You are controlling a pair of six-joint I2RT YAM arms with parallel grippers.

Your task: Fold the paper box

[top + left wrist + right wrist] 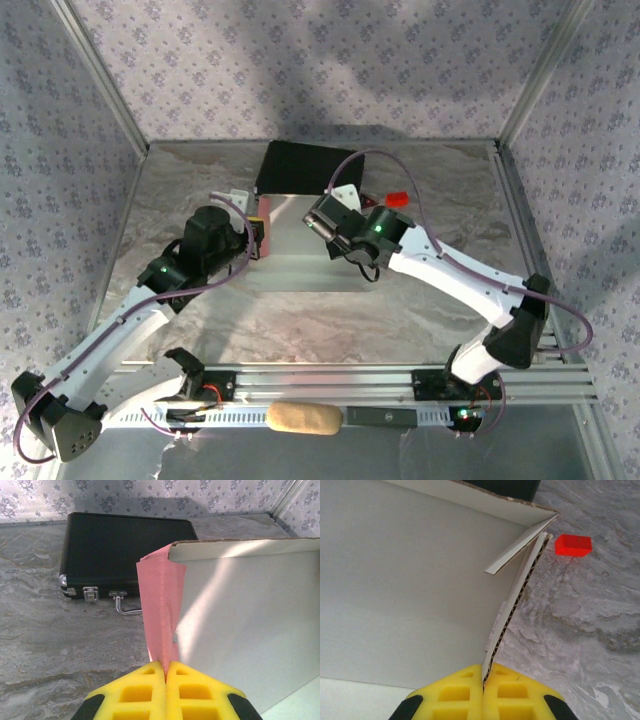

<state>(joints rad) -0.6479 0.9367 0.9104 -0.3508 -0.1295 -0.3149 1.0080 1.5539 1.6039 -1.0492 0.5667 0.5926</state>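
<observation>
Double pinch on paper box (300, 245), both side walls.
My left gripper (165, 672) is clamped on the pink left flap and my right gripper (483, 680) on the right wall's edge. The box lies pale side up, just before the black case (125, 545), with the red block (573, 545) near its right corner.

The left arm (120, 330) stretches forward and inward from its base at the near left. The right arm (450, 275) does the same from the near right, so the two wrists face each other over the middle of the table. The left gripper (165, 669) has its yellow fingers (135, 694) pressed together on a pink flap of the paper box (160, 605), and the right gripper (483, 679) is pinched tight on another edge of it.
</observation>
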